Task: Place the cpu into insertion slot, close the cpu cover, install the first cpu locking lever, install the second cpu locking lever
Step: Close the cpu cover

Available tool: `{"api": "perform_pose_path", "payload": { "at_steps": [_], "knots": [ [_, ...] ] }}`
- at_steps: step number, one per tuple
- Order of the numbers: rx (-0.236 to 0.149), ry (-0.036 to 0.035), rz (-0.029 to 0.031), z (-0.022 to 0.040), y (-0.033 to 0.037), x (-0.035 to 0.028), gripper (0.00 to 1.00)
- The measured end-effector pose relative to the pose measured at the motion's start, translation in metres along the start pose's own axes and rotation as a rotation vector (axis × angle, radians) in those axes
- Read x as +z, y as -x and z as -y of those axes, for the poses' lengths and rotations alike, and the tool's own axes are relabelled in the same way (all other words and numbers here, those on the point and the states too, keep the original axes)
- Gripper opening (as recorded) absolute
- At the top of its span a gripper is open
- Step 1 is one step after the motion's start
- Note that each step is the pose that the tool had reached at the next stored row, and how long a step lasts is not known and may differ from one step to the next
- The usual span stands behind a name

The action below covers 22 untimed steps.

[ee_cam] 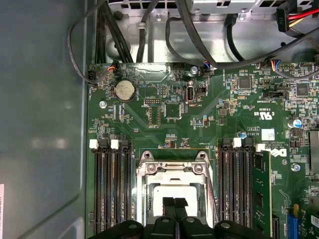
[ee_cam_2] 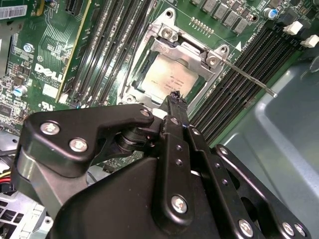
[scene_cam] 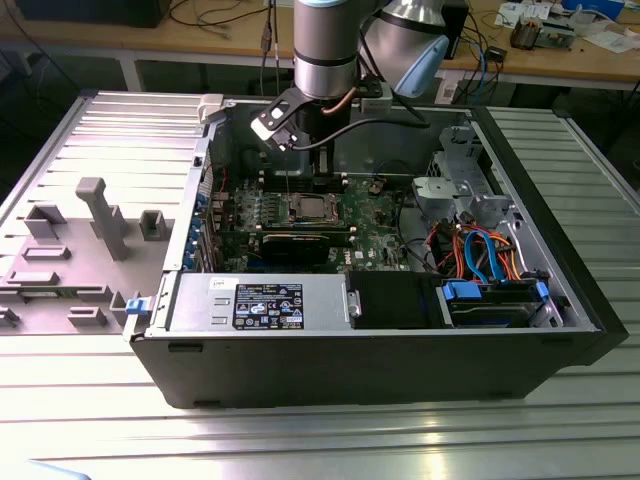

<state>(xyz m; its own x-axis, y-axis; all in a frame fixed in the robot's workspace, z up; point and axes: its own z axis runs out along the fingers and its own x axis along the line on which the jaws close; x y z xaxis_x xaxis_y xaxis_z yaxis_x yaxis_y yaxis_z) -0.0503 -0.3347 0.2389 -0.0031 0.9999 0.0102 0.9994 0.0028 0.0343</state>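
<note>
Hovering clenched on nothing, the hand [ee_cam: 174, 204] is just over the cpu [ee_cam_2: 167, 79], which lies in the insertion slot [ee_cam_2: 130, 90] beneath the cpu cover [ee_cam_2: 192, 50]; chip probably light, stiff, fragile, best gripped by its edges.

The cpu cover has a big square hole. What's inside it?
The cpu shows through the cpu cover, silver-grey. The fingers hide one edge; whatever lies under the chip is covered.

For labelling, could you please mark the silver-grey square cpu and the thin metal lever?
silver-grey square cpu [ee_cam_2: 167, 77]: second wrist view, top face.
thin metal lever [ee_cam_2: 247, 78]: second wrist view, mid-shaft.
</note>
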Motion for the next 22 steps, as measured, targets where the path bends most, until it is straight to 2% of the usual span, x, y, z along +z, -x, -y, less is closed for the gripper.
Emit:
{"api": "perform_pose_path", "payload": {
  "at_steps": [16,20,22],
  "knots": [
    [0.000,0.0001,-0.0001,0.0025,0.0000,0.0004,0.11],
    [0.000,0.0001,-0.0019,0.0132,0.0000,0.0047,0.11],
    [0.000,0.0000,-0.0019,0.0209,0.0000,0.0092,0.11]
  ]
}}
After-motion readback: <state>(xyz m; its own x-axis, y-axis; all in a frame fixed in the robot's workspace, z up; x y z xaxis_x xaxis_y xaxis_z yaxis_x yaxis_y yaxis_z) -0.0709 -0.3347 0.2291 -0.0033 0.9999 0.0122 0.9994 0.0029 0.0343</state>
